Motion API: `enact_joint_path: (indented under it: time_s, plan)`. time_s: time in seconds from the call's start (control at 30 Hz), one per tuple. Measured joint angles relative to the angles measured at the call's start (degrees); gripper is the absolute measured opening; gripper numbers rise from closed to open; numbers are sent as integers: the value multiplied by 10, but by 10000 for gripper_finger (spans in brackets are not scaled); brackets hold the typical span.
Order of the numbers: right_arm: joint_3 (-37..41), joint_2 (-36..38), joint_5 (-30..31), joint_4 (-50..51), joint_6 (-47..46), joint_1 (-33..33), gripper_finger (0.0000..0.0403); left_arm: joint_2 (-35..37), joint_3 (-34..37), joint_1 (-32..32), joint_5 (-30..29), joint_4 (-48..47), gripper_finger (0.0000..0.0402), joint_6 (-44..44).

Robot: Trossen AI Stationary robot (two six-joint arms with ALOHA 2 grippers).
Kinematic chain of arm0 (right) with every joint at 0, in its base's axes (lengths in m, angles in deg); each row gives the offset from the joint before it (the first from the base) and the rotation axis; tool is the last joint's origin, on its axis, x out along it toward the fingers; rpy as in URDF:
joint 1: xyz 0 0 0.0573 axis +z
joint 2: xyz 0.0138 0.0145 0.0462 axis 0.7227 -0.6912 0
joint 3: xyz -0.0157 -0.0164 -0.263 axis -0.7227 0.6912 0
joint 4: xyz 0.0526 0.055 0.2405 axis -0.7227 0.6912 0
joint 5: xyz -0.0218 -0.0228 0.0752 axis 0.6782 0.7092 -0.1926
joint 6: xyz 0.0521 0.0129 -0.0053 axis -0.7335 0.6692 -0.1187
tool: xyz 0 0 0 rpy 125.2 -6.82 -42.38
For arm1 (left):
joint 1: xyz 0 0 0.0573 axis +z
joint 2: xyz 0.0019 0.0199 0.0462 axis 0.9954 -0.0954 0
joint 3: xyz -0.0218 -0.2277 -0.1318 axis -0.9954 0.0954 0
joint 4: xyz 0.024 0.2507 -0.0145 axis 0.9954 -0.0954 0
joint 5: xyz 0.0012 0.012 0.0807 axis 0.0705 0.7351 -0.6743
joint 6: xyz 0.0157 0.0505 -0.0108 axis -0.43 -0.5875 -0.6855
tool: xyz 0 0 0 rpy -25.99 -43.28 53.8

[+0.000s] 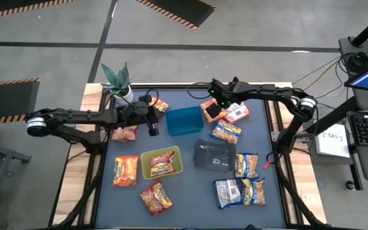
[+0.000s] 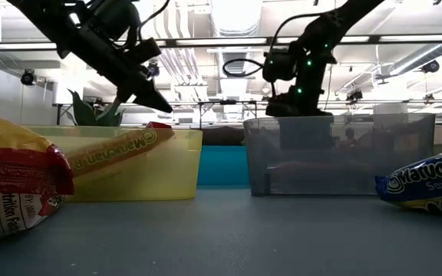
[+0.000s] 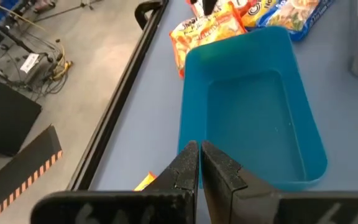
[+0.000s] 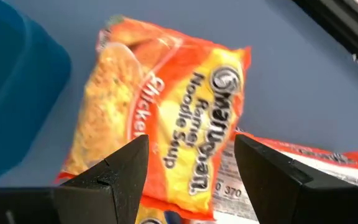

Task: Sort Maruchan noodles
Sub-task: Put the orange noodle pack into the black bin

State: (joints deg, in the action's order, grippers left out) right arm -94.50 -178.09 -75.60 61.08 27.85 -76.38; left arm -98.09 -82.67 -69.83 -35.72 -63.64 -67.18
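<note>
Maruchan noodle packets lie scattered on the blue-grey table. An orange chicken packet point(image 4: 166, 106) lies flat just right of the blue tray point(image 1: 185, 121), overlapping a pink-white packet point(image 4: 303, 162). My right gripper point(image 4: 191, 155) hangs open above the orange packet, pointing steeply down and clear of it. My left gripper point(image 3: 199, 149) is shut on nothing and hovers at the blue tray's left end point(image 1: 153, 128). The yellow-green tray point(image 1: 161, 163) holds one red-orange packet point(image 2: 113, 149).
A dark tray point(image 1: 213, 155) sits right of centre. Blue-and-yellow packets point(image 1: 246, 164) lie on the right side, orange and red ones point(image 1: 126, 170) on the left and near side. A potted plant point(image 1: 117, 80) stands at the far left corner.
</note>
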Motion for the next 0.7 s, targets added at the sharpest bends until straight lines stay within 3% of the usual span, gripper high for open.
enact_joint_path:
  time_s: [0.17,0.33,0.43,0.57,0.7]
  plan:
    - [42,49,-29,-43,-8,-10,226,6,1,0,8,-4,0,0]
    - [123,110,-80,-180,-10,-22,226,7,1,0,42,-2,0,-4]
    - [155,130,-67,-230,-14,-26,226,7,1,0,42,-1,0,-24]
    - [163,143,-4,-237,-17,-26,226,7,1,0,41,0,0,-41]
    - [156,147,1,-235,-37,-26,226,7,1,0,40,5,0,-45]
